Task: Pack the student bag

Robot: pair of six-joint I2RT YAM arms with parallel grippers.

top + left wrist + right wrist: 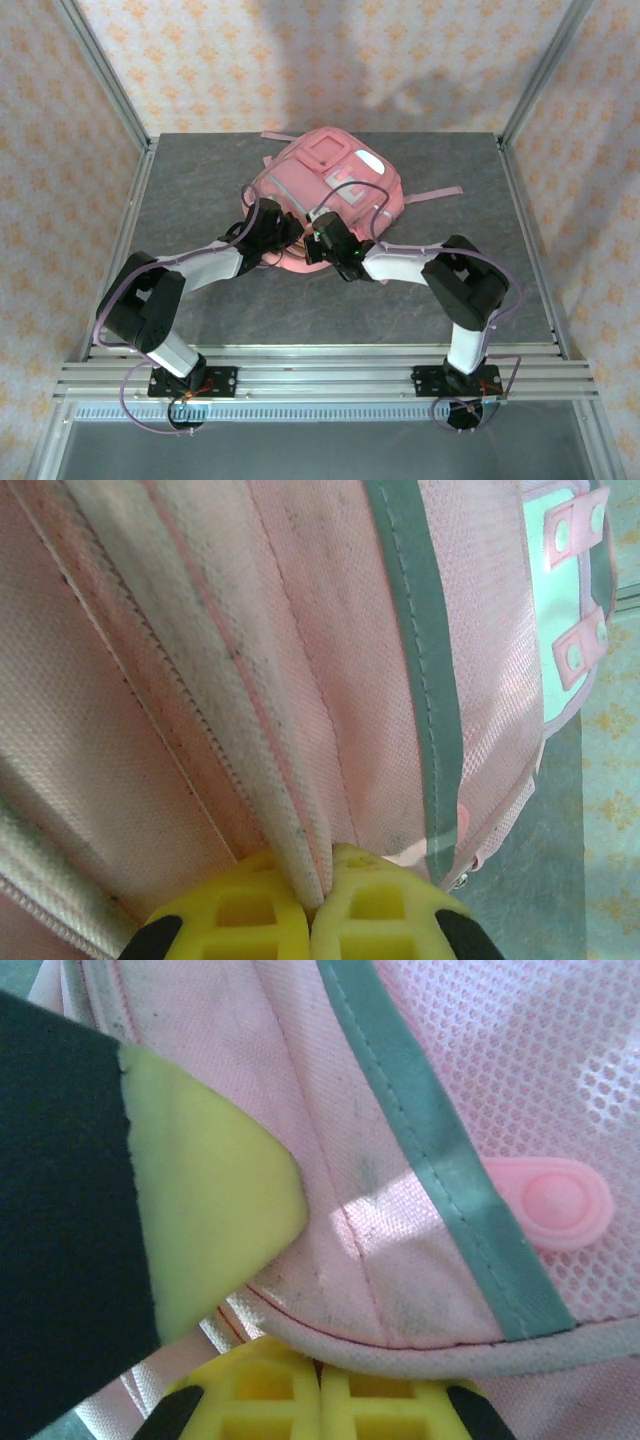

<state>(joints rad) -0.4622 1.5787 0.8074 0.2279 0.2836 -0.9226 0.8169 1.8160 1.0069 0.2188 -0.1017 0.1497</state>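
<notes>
Both arms rise from their bases on the rail at the near edge, elbows folded outward, forearms angling inward and toward the far edge until the wrists meet at the bag's near side. The left end effector sits low against the bag's near left flank. In its wrist view the two yellow fingers are squeezed narrow on a ridge of pink fabric that runs down between their tips, so it grips the bag. The right end effector lies just beside it, pointing at the bag's near face. In its wrist view the yellow fingers are pressed together, and the bag's piped edge crosses their tips; I cannot tell whether fabric is caught between them. A black block with a pale yellow-green face lies close to that lens on the left; what it is I cannot tell.

The bag lies on the surface near the middle of the far edge, and one pink strap trails toward the right edge. The surface is dark grey and mottled. Metal posts stand at its far corners, and cream wallpaper with an orange floral print closes it in on three sides.
</notes>
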